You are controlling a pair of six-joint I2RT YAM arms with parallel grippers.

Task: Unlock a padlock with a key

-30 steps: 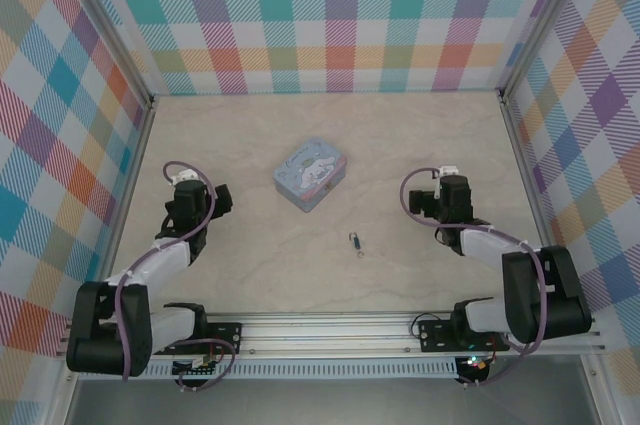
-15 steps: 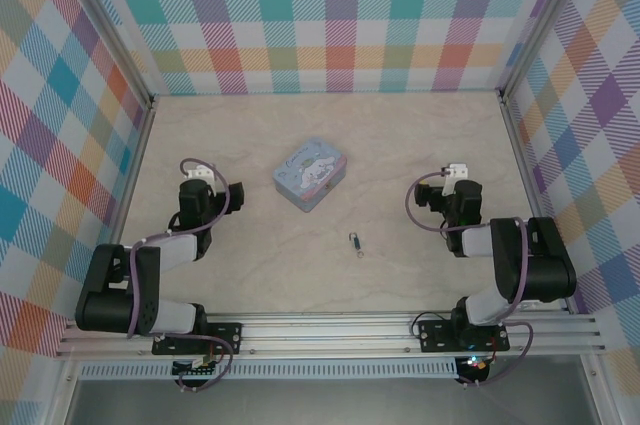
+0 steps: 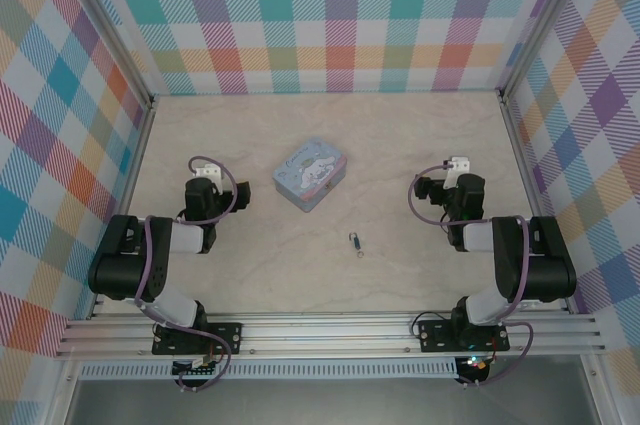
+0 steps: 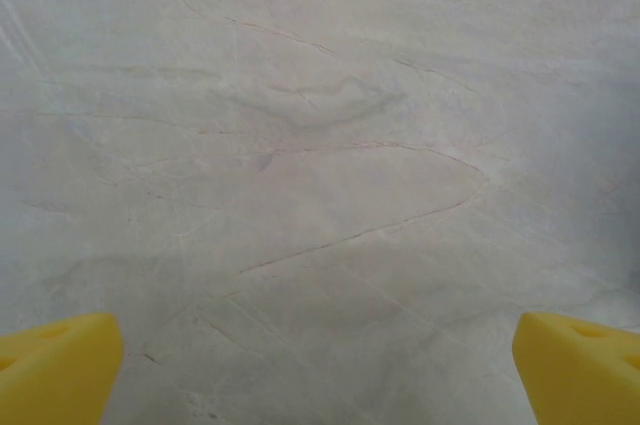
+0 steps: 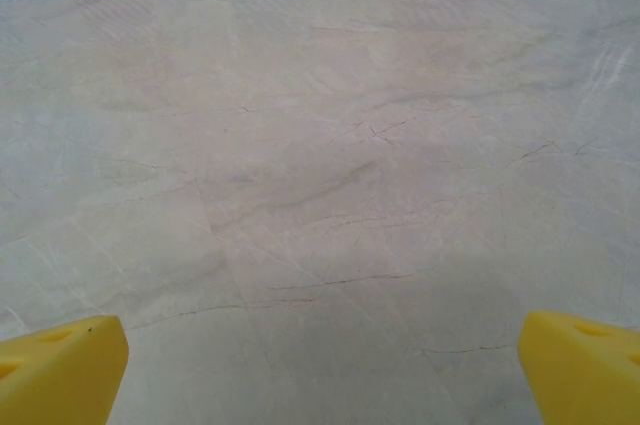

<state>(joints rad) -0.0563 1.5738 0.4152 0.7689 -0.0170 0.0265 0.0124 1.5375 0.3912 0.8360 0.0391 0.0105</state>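
A tiny dark metal piece, the padlock (image 3: 354,239), lies on the marble table in front of centre. A slimmer dark speck at its near end looks like the key (image 3: 359,251); it is too small to tell whether the two are joined. My left gripper (image 3: 204,193) hovers at the left, well away from them. My right gripper (image 3: 462,191) hovers at the right, also well away. In the left wrist view the left gripper (image 4: 320,375) is open over bare marble, its yellow fingertips (image 4: 60,365) in the corners. The right gripper (image 5: 320,370) is open the same way, yellow fingertips (image 5: 60,360) wide apart.
A pale blue cartoon tin (image 3: 310,174) sits at the table's middle, behind the padlock. Plaid walls (image 3: 320,15) close in the back and both sides. A metal rail (image 3: 330,330) runs along the near edge. Both arms are folded low near their bases.
Both arms have reached out a little, their wrists shifting slightly farther from the bases. The padlock, key and tin have not moved.
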